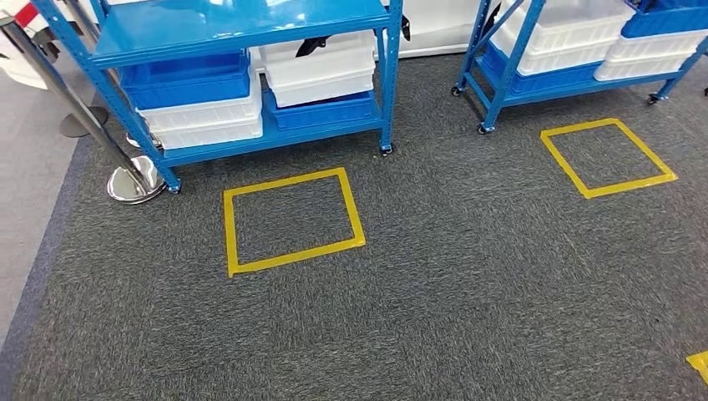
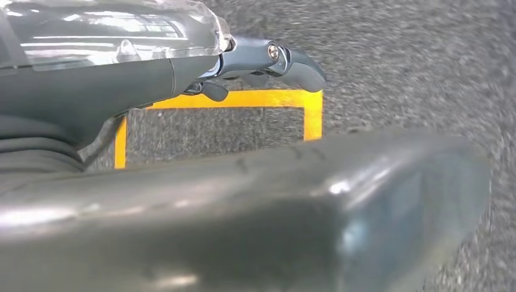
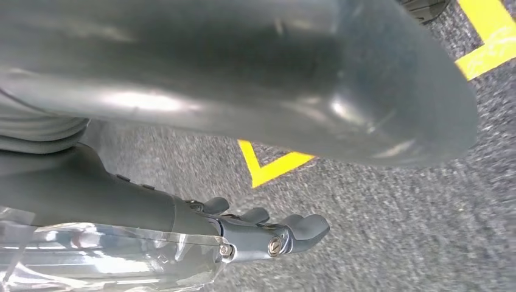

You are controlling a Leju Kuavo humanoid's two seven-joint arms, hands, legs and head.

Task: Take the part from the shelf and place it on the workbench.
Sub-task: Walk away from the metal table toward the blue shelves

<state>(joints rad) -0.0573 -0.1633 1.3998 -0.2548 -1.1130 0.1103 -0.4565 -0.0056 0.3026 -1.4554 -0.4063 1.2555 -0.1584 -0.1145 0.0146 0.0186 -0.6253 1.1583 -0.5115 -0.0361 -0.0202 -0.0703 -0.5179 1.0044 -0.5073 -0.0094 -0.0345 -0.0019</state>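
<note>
Two blue shelves [image 1: 250,50] are seen at the far side of the grey carpet [image 1: 459,276], loaded with white and blue bins [image 1: 321,71]; the part cannot be told among them. A yellow tape square [image 1: 292,219] is marked on the carpet before the nearer shelf. The left hand [image 2: 268,61] and the right hand [image 3: 268,234] are held above the carpet, fingers loosely extended, nothing grasped.
</note>
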